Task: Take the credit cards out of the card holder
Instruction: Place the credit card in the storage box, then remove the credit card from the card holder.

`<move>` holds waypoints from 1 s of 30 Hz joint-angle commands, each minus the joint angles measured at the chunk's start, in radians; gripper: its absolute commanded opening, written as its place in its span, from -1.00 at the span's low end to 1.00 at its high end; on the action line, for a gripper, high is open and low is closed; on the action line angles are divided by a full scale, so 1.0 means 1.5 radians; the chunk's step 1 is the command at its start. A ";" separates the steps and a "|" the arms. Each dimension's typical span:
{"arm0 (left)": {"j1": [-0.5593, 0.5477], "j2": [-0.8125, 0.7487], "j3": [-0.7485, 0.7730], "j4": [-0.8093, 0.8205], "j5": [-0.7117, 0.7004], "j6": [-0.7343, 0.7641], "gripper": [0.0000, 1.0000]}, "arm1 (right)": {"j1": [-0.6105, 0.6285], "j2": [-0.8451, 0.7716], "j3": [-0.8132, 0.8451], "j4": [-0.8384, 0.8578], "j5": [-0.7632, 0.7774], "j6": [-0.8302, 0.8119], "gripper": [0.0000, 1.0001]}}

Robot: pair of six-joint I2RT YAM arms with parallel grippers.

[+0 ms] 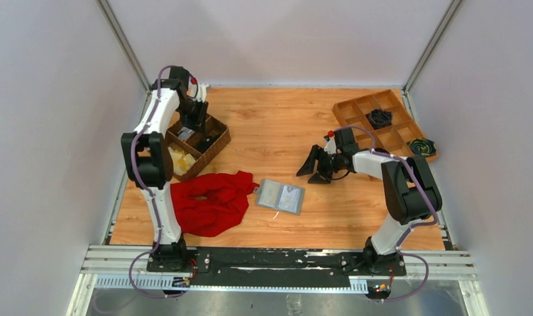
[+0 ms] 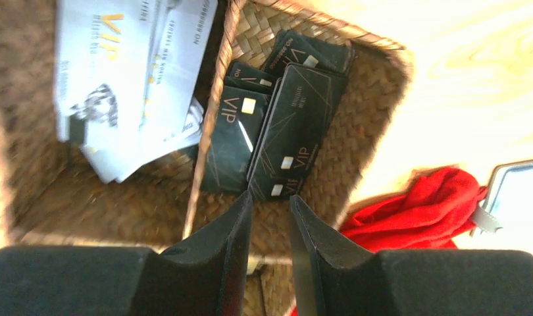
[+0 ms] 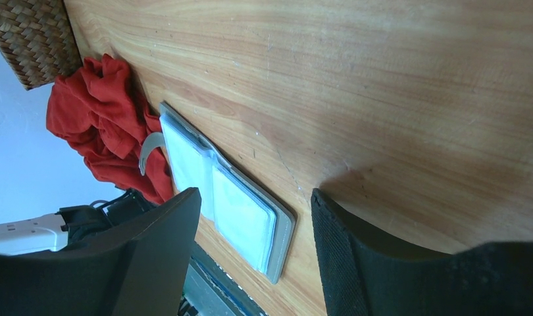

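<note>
Left wrist view: left gripper (image 2: 270, 197) hangs over the wicker basket (image 2: 382, 118), jaws cracked apart with nothing between them, and a pile of black VIP cards (image 2: 297, 131) sits inside. Card holder (image 1: 281, 196) lies open on the table (image 1: 283, 125) beside the red cloth (image 1: 208, 201), right gripper (image 1: 316, 170) spread wide and empty nearby. Looks mostly done, but I can't tell if any cards are left inside.

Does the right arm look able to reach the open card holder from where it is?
Probably yes. The card holder lies open on bare wood near the right arm, whose jaws stand open, with nothing between them. The red cloth lies only at its left edge.
</note>
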 commanded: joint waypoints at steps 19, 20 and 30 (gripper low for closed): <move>-0.352 -0.414 -0.482 0.362 0.005 -0.436 -0.32 | 0.043 -0.221 -0.193 0.060 0.012 0.029 0.33; -0.359 -0.431 -0.539 0.438 0.039 -0.475 -0.32 | 0.049 -0.224 -0.201 0.076 0.007 0.038 0.33; -0.431 -0.439 -0.720 0.704 0.046 -0.626 -0.28 | 0.088 -0.205 -0.202 0.151 -0.024 0.087 0.34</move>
